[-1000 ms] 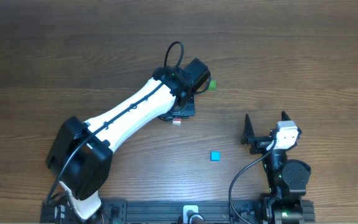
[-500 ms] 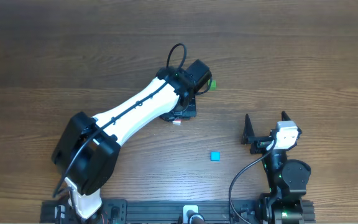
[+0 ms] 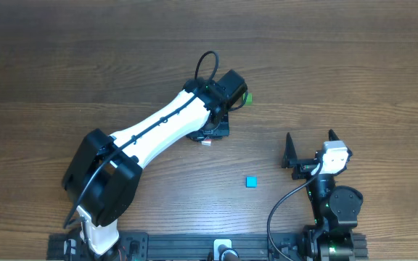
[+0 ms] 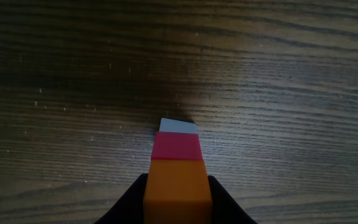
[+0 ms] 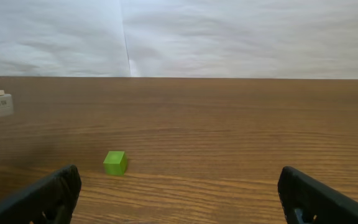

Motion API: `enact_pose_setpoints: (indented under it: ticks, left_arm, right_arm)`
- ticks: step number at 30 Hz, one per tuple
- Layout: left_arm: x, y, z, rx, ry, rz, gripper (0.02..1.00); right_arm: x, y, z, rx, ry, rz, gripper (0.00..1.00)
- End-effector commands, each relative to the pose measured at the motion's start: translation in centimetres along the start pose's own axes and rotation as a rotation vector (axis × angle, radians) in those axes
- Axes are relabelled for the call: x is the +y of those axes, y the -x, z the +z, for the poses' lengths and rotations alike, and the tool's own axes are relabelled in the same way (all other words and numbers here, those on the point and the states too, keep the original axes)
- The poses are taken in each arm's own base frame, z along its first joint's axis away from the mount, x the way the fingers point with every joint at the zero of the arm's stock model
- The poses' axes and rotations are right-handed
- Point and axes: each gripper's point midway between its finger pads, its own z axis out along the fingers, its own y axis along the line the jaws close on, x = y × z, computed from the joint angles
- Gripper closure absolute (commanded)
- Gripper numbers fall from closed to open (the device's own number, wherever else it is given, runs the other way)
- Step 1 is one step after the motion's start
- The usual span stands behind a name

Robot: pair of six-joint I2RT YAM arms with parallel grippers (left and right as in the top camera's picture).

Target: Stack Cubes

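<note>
Clamping orange cube (image 4: pixel 176 186) atop red cube (image 4: pixel 177 146): left pincer (image 4: pixel 177 202) | right wrist: green cube (image 5: pixel 115 162)

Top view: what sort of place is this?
Probably a robot laboratory bench: a white-and-black left arm and a black right arm stand at one edge of a brown wooden table, with a small blue cube and a plain white backdrop behind.

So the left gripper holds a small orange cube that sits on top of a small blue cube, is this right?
Not quite. The left gripper holds the small orange cube, but it sits on a small red cube, not a blue one; the left wrist view shows this. The small blue cube lies alone on the brown wooden table.
</note>
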Motion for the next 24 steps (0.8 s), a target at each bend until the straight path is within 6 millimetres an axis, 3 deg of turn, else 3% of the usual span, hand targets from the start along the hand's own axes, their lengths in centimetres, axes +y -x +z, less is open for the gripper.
enact_pose_setpoints:
  ticks: [1, 24]
  left_arm:
    - [-0.36, 0.35, 0.04, -0.011, 0.001, 0.0, 0.952]
    - [-0.25, 0.33, 0.39, -0.007, 0.011, 0.001, 0.866]
  right_arm:
    - [-0.03, -0.17, -0.01, 0.001, 0.002, 0.002, 0.009]
    - [-0.03, -0.17, -0.01, 0.001, 0.002, 0.002, 0.009]
